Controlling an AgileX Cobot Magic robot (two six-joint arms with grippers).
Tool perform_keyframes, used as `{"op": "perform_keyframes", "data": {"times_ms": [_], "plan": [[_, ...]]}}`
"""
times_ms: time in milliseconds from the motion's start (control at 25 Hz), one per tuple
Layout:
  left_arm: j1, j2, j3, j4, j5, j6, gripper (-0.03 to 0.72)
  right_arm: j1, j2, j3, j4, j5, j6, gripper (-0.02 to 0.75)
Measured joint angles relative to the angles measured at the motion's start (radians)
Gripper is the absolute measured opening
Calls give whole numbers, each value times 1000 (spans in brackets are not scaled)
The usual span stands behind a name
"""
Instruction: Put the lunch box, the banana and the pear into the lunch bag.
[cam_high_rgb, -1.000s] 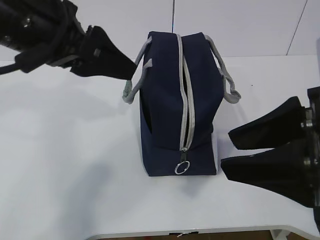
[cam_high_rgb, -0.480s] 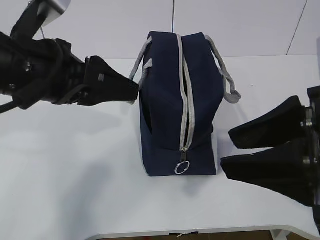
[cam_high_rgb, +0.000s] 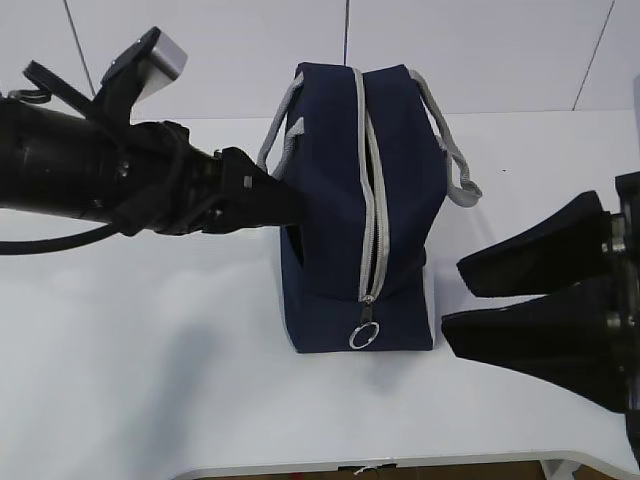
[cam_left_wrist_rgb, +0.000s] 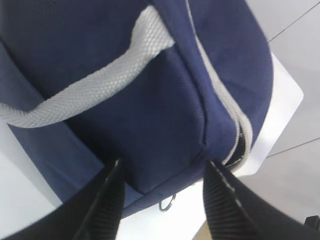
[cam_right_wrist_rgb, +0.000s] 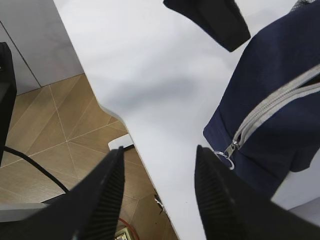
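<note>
Blk arms w/ blk cables; left end effector (cam_high_rgb: 285, 205) ribbed pads (cam_left_wrist_rgb: 107, 202); grey wrist cam (cam_high_rgb: 155, 55).

One lunch bag (cam_high_rgb: 360, 210), two handles (cam_high_rgb: 280, 125), two pincers (cam_high_rgb: 285, 205).

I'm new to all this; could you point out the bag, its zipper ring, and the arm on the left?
lunch bag (cam_high_rgb: 325, 180), exterior view, navy side panel.
zipper ring (cam_high_rgb: 364, 337), exterior view, metal loop.
left arm (cam_high_rgb: 100, 180), exterior view, black body.
</note>
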Motion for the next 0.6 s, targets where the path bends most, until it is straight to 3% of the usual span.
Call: {"op": "perform_keyframes", "data": {"times_ms": [600], "plan": [[0, 56, 0, -131, 33, 130, 368, 0, 0, 0, 0, 0, 0, 388]]}}
